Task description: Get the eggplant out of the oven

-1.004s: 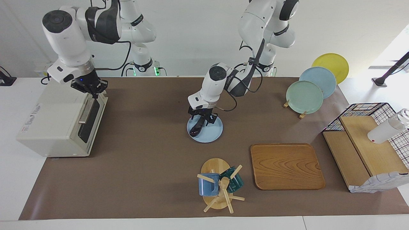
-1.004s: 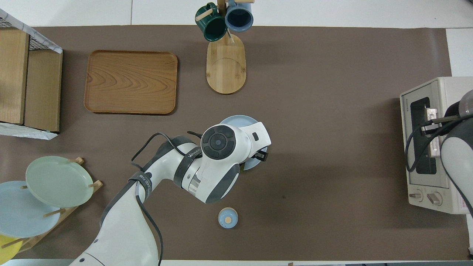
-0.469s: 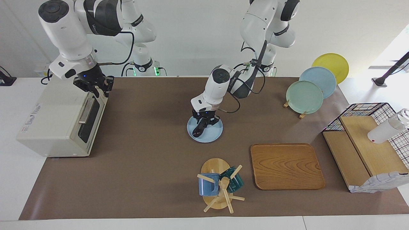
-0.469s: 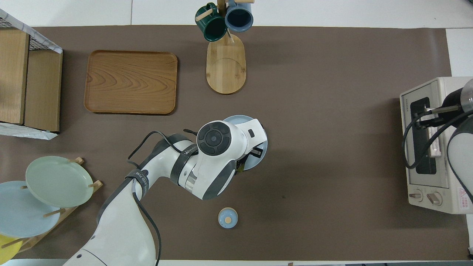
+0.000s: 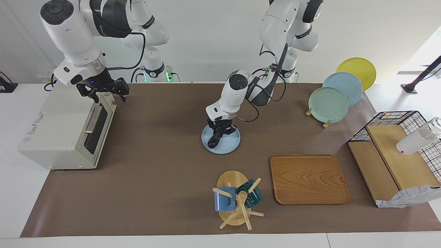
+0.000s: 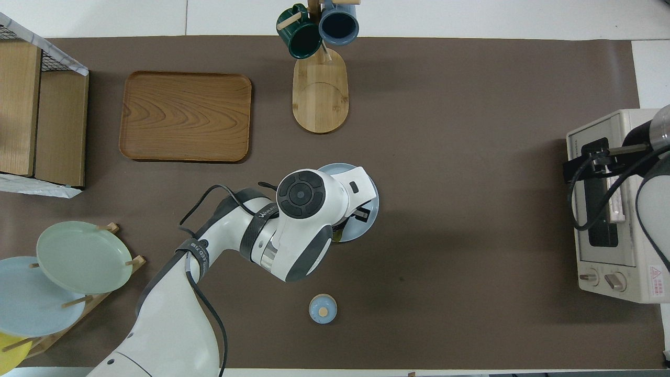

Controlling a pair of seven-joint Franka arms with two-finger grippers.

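The left tool [image 5: 220,132], fingers closed on the eggplant [image 5: 213,140], stands over the blue plate [image 5: 230,144] at mid-table, where the eggplant rests. The right tool [image 5: 106,93], fingers spread and empty, hangs above the oven [image 5: 58,132], whose door is shut, at the right arm's end of the table.

red warning triangle sticker on oven [image 6: 615,209] top; lettering on oven and arms unreadable.

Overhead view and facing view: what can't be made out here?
- Eggplant: overhead, hidden under the left arm.
- Oven interior: the dark door glass shows nothing inside.
- Light blue plate: overhead, mostly covered.
- Right gripper: overhead, only partly shown over the oven.
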